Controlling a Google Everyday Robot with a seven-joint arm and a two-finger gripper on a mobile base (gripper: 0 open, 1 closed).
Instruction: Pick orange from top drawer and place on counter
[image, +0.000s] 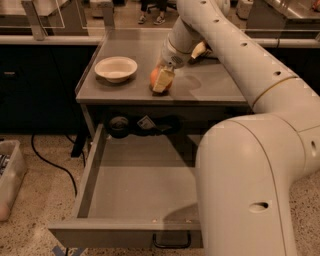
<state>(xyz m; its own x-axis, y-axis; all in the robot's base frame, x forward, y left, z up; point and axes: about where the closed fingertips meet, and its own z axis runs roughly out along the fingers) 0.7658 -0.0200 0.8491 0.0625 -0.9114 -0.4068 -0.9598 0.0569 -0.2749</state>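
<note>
The orange (155, 78) rests on the counter (212, 86) near its front edge, right of the middle. My gripper (162, 80) reaches down from the arm (235, 55) and is opening at the orange; one pale finger (165, 79) covers its right side. The top drawer (135, 185) is pulled far out below the counter. Its visible floor holds nothing, and its right part is hidden behind my arm. Its dark wire handle (171, 243) shows on the front panel.
A white bowl (116, 68) stands on the counter's left side. A yellowish object (200, 50) lies behind my arm. Dark items (131, 125) sit in the gap under the counter. A clear bin (9, 175) and a cable (50, 160) are on the floor at left.
</note>
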